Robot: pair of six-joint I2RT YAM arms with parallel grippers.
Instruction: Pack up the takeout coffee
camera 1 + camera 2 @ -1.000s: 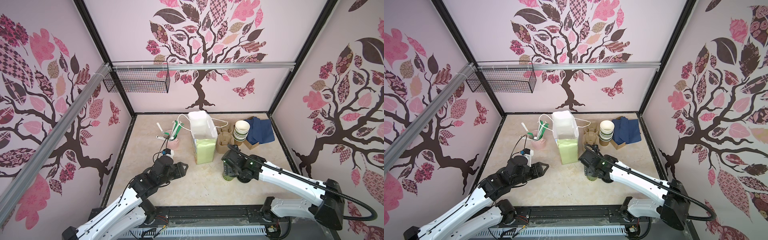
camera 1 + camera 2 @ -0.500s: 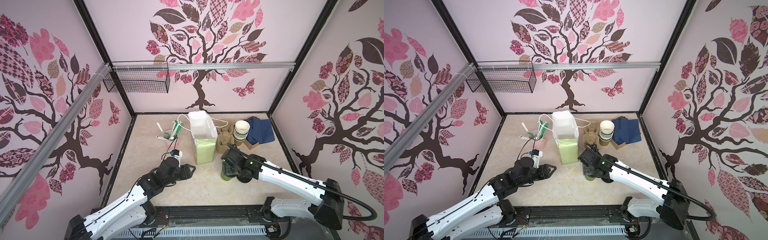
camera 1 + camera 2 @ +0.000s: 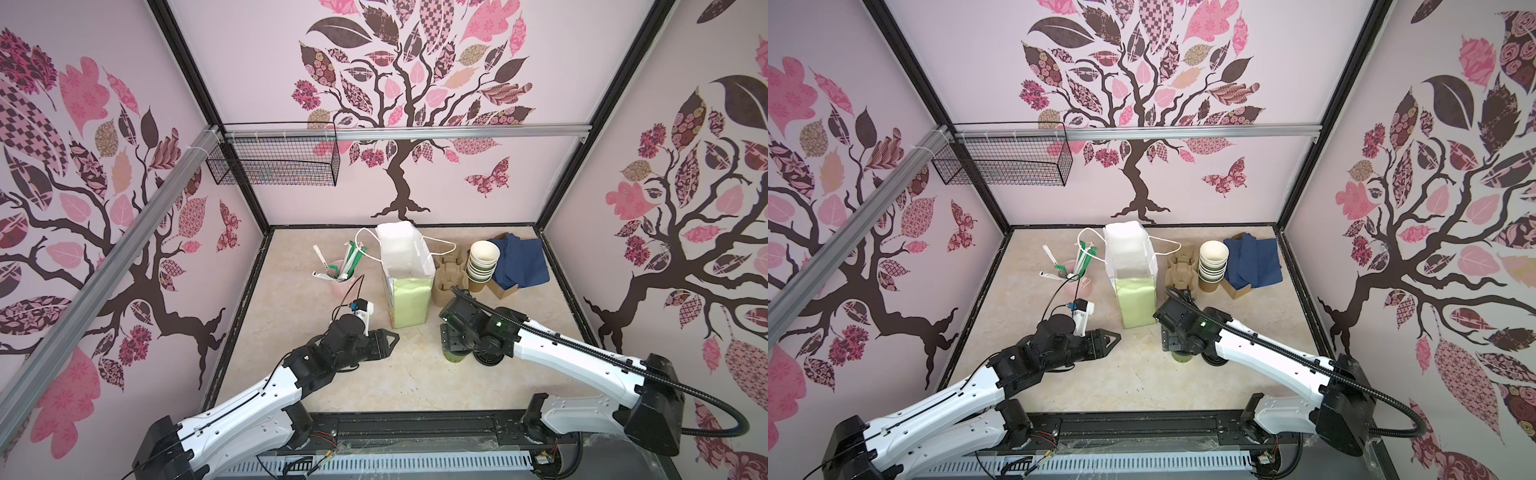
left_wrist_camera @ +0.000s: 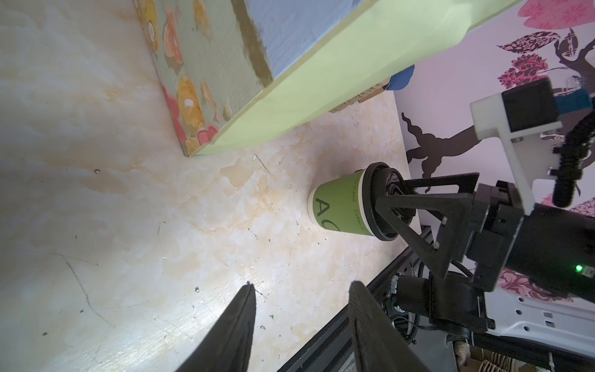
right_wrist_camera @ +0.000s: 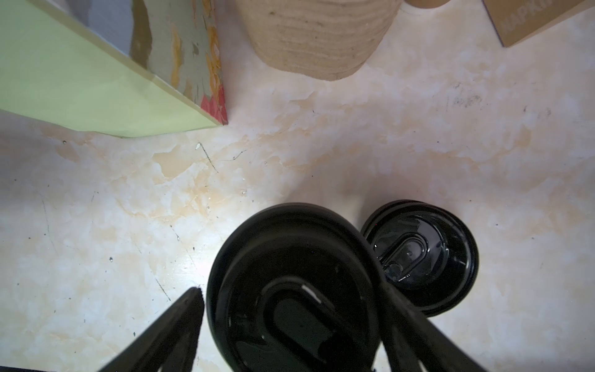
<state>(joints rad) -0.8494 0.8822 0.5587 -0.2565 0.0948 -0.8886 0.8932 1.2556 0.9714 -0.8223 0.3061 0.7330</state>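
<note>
— The left gripper [image 3: 392,338] has slid to the right across the marbled beige table [image 3: 415,386], closer to the foot of the tall white-and-lime paper bag [image 3: 409,299]. The right gripper [image 5: 289,286] has kept its place.

— The left jaws?

— Apart, with only bare table between them.

— And the coffee?

— The small green paper cup with a round black plastic lid [image 4: 338,209] stands upright on the table in front of the bag, outside it and not touching it. The right jaws point down and straddle the lid. A sliver of table shows between one finger and the rim, so they are not clamped.

— Anything beside it?

— A loose flat black plastic lid [image 5: 425,257] lies just beside the cup.
</note>
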